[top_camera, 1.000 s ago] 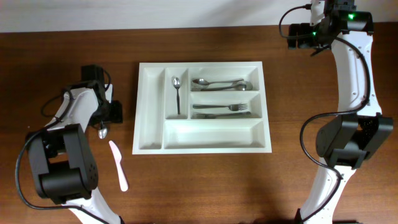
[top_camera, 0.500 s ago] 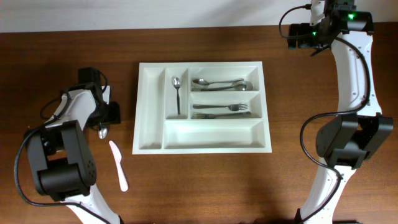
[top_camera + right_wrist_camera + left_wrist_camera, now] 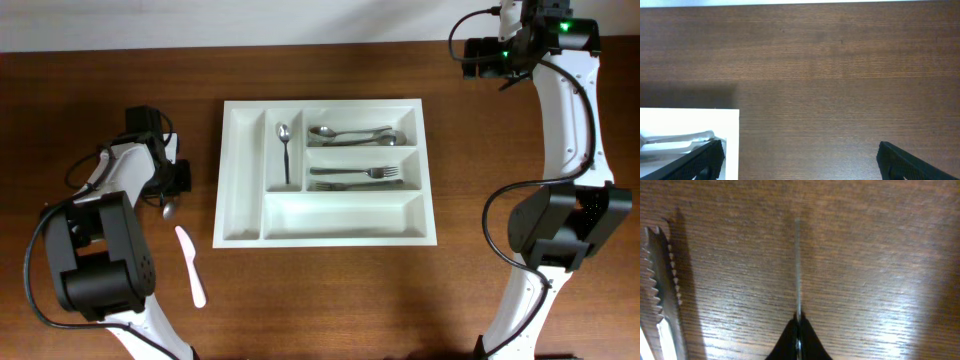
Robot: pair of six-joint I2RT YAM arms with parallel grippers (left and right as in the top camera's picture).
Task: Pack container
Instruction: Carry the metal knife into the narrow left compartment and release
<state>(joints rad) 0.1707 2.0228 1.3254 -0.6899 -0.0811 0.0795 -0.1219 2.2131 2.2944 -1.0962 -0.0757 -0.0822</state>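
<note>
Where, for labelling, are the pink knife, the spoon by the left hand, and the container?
pink knife (image 3: 190, 266), overhead view, mid-length.
spoon (image 3: 167, 209), overhead view, its bowl.
container (image 3: 243, 180), overhead view, bare leftmost compartment floor.

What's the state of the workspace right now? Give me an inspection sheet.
Surface: wooden table, no spills seen.
Job's things: white container; lone spoon in a narrow slot, spoons and forks in two wide slots, two slots empty; pink knife loose on the table, left of it.
Clutter: nothing seen.
Grippers: left gripper shut on held spoon; right gripper open, empty.
Cables: black cable loops along both arms, none over the container.
Surroundings: pale strip beyond the far edge.
</note>
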